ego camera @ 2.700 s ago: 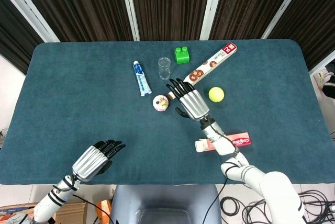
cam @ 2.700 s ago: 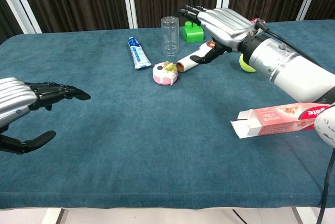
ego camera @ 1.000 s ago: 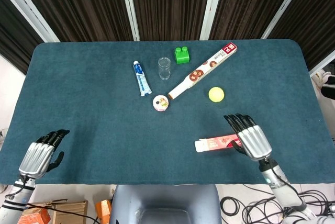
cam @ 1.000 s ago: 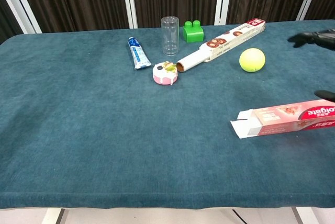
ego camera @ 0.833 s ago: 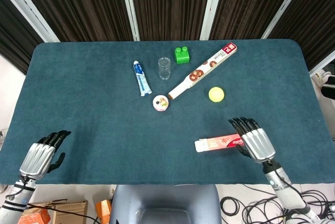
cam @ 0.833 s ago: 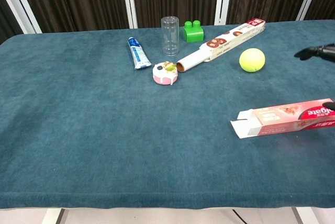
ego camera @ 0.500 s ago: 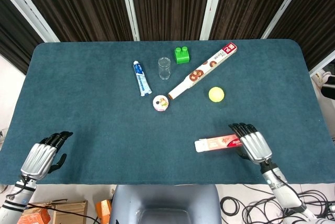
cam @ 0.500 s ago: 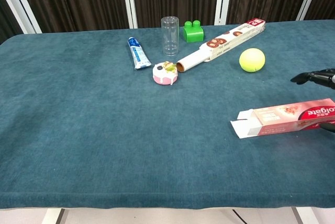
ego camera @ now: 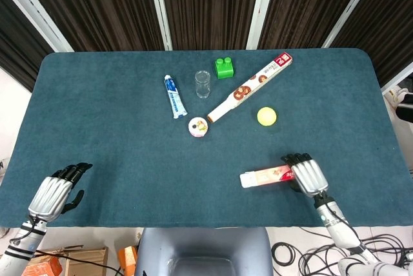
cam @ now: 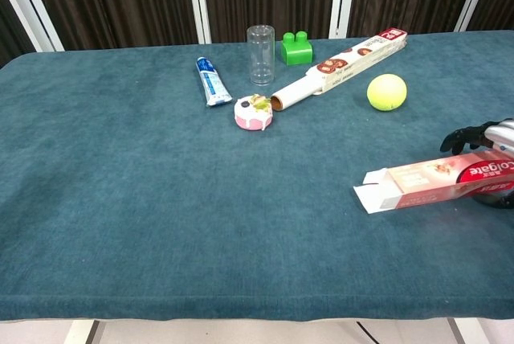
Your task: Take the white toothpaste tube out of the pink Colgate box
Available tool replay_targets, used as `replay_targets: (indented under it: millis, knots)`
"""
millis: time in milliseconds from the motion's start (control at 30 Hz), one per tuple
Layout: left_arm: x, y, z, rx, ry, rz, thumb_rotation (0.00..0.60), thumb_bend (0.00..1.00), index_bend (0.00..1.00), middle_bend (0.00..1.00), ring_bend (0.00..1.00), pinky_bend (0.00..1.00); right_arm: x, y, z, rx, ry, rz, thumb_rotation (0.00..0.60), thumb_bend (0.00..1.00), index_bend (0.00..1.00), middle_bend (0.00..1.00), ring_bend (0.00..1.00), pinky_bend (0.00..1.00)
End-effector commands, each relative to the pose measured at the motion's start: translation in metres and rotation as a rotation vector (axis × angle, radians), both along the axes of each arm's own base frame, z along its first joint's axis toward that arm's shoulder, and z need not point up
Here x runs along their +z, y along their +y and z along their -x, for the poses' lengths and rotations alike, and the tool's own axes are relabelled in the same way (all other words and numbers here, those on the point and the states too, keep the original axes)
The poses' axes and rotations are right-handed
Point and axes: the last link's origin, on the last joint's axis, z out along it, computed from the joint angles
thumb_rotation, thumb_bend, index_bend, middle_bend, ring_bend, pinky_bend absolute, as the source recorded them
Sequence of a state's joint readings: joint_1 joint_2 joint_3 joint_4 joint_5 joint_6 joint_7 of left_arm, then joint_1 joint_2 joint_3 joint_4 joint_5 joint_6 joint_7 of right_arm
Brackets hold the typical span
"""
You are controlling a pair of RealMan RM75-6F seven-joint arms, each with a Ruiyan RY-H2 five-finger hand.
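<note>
The pink Colgate box [ego camera: 266,176] [cam: 426,179] lies flat near the table's front right, its open flap end [cam: 368,194] pointing left. No tube shows at that opening. My right hand [ego camera: 305,176] [cam: 486,159] grips the box's right end, with fingers [cam: 462,137] over its far side and the thumb on the near side. My left hand [ego camera: 57,192] hovers at the front left corner, holding nothing, its fingers loosely apart; the chest view does not show it.
At the back lie a white-and-blue toothpaste tube [ego camera: 174,96] [cam: 211,82], a clear glass [ego camera: 202,84], a green block [ego camera: 224,68], a long cookie box [ego camera: 250,87], a pink round toy [ego camera: 198,126] and a yellow ball [ego camera: 266,116] [cam: 386,92].
My right hand has come back from the middle of the table to the pink box and closed around its right end. The left hand drew back to the front left corner.
</note>
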State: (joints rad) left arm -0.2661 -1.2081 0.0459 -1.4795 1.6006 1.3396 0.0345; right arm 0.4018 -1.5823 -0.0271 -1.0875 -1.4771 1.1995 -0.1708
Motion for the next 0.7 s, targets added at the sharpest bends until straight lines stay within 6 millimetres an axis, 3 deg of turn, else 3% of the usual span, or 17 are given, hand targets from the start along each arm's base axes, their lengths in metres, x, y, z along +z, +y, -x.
replay_targets:
  millis: [33,367,700]
  knots:
    - [0.0,0.0,0.0,0.001,0.0,0.0,0.6,0.46,0.19,0.2,0.21,0.42,-0.005,-0.003,-0.001,0.007,-0.013,0.005,0.6,0.2,0.34,0.34,0.32,0.37]
    - [-0.002,0.0,-0.001,-0.004,0.005,0.009,0.6,0.46,0.19,0.2,0.21,0.42,0.0,-0.006,-0.004,0.105,-0.021,0.089,0.6,0.2,0.59,0.52,0.54,0.56]
    - [-0.005,0.0,-0.003,-0.01,0.016,0.02,0.6,0.46,0.19,0.2,0.22,0.42,0.04,-0.012,-0.034,0.387,0.051,0.267,0.6,0.2,0.6,0.53,0.55,0.57]
